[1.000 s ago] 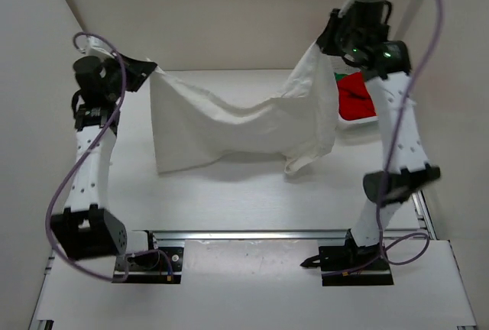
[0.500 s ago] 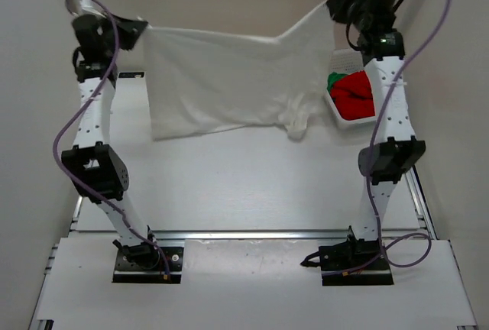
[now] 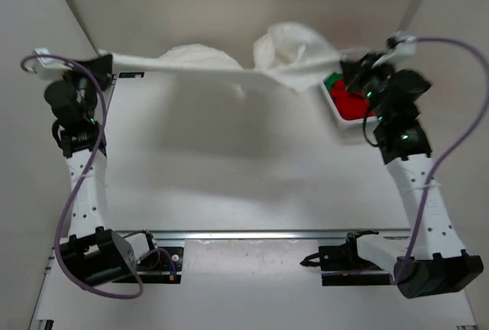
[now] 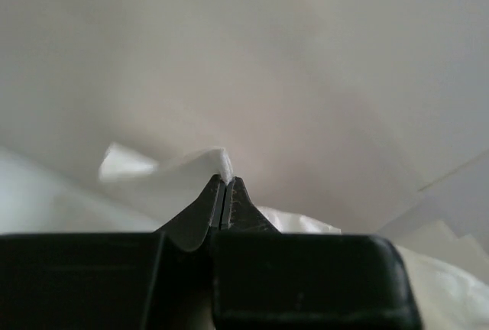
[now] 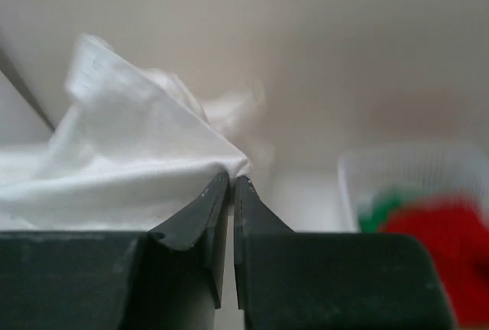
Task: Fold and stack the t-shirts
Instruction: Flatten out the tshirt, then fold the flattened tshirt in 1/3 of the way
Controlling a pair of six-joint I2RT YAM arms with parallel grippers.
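White cloth spans the far side of the top external view: the white t-shirt hangs in the air as a taut band above the table, with loose folds billowing up near its middle and towards its right end. The left gripper holds its left end and the right gripper holds its right end, both raised well off the surface. Just beside the right gripper, at the table's far right, sits the white mesh basket, with the red t-shirt bunched inside it and the green t-shirt showing at its far end.

From the left wrist, the two dark fingers are pressed together on a thin corner of white fabric, which pokes out just above the tips and trails off to the left.

From the right wrist, the fingers stand nearly touching and pinch an edge of the white shirt, whose bulk rises in crumpled folds to the left. To the lower right, blurred, the basket holds the red and green cloth.
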